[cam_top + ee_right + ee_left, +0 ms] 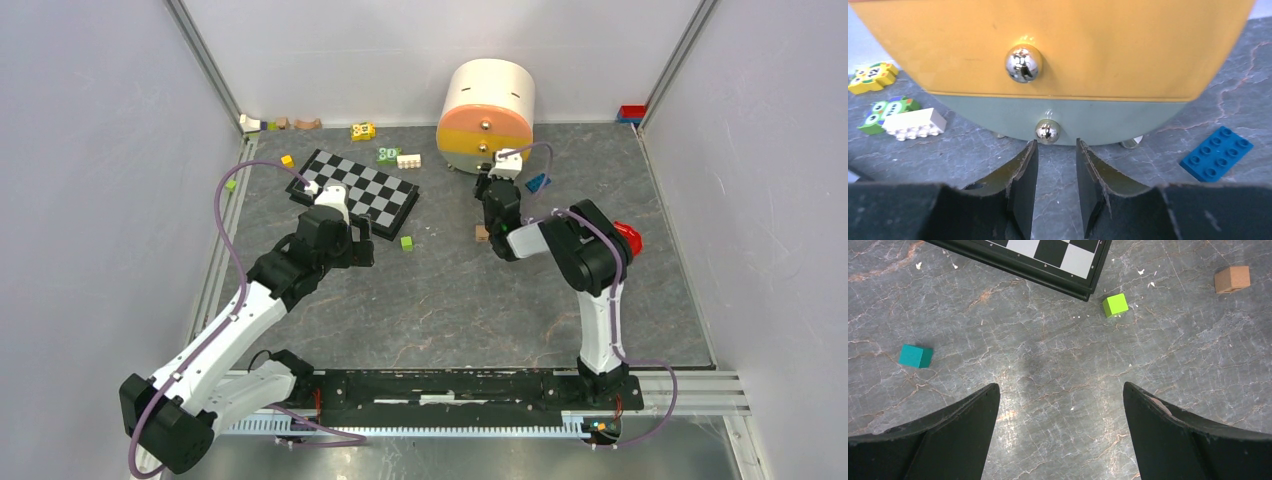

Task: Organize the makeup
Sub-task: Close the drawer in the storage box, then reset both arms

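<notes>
No makeup shows in any view. A round cabinet point(487, 110) with a cream top, an orange drawer and a green drawer stands at the back. In the right wrist view the cabinet point(1073, 50) fills the top, with an upper chrome knob point(1023, 63) and a lower chrome knob point(1047, 131). My right gripper point(1057, 145) point(488, 185) is open by a narrow gap and empty, its tips just short of the lower knob. My left gripper point(1060, 390) point(362, 243) is wide open and empty above the bare grey floor.
The chessboard point(355, 188) point(1048, 255) lies behind the left gripper. Near it lie a green cube point(1115, 305), a teal cube point(915, 356) and a brown cube point(1232, 279). A blue plate point(1216, 152), a white brick point(913, 123) and owl bricks point(872, 76) lie beside the cabinet.
</notes>
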`<control>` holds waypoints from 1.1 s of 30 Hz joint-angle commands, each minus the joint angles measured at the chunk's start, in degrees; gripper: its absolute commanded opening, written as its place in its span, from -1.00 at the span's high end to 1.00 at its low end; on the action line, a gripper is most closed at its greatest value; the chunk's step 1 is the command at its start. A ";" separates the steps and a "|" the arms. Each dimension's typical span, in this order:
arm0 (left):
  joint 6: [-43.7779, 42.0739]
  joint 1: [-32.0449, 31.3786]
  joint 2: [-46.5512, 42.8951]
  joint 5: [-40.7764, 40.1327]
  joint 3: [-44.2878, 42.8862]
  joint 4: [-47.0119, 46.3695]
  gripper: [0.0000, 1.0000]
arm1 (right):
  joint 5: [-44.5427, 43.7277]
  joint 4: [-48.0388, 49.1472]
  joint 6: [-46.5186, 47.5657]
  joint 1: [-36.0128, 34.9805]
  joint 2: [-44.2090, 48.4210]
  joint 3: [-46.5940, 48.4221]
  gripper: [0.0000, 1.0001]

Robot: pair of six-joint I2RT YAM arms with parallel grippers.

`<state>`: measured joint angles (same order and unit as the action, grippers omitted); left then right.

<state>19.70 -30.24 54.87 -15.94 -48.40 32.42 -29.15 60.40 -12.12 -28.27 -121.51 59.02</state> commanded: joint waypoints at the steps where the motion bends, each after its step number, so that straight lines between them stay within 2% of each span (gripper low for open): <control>1: -2.26 0.36 0.08 -0.31 -0.55 -2.01 -0.97 | 0.63 9.13 1.85 -2.04 8.01 -6.15 0.20; 5: -1.87 0.44 0.12 -0.84 -0.49 -2.11 -0.97 | -0.48 10.39 2.23 -3.90 15.27 -14.16 0.17; 8: -1.54 0.44 0.32 -1.20 -0.38 -2.23 -0.97 | 0.26 5.14 1.99 -4.70 21.99 -18.60 0.15; 11: -1.27 0.44 0.40 -1.54 -0.22 -2.28 -0.97 | 1.14 -5.62 -0.39 -5.13 28.30 -21.71 0.11; 14: -1.16 0.40 0.42 -1.55 -0.11 -2.28 -0.96 | 2.31 -21.68 -3.29 -5.13 34.45 -21.67 0.05; 18: -1.16 0.43 0.32 -2.00 -0.03 -2.52 -0.96 | 5.46 -34.76 -5.55 -5.08 40.17 -22.95 -0.06; 25: -1.01 0.44 -0.18 -2.95 0.57 -2.64 -0.95 | 7.17 -52.19 -6.16 -5.19 49.79 -25.15 -0.47; 29: -0.98 0.44 -0.09 -3.13 0.94 -2.56 -0.95 | 5.30 -57.14 -5.87 -5.21 53.81 -28.25 -0.96; 33: -0.25 0.44 0.54 -3.22 0.60 -1.47 -0.96 | 2.24 -63.35 -6.44 -5.17 56.10 -29.01 -0.96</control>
<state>19.70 -30.06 55.20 -17.93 -47.48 32.45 -23.55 5.48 -17.80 -33.36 -67.77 30.70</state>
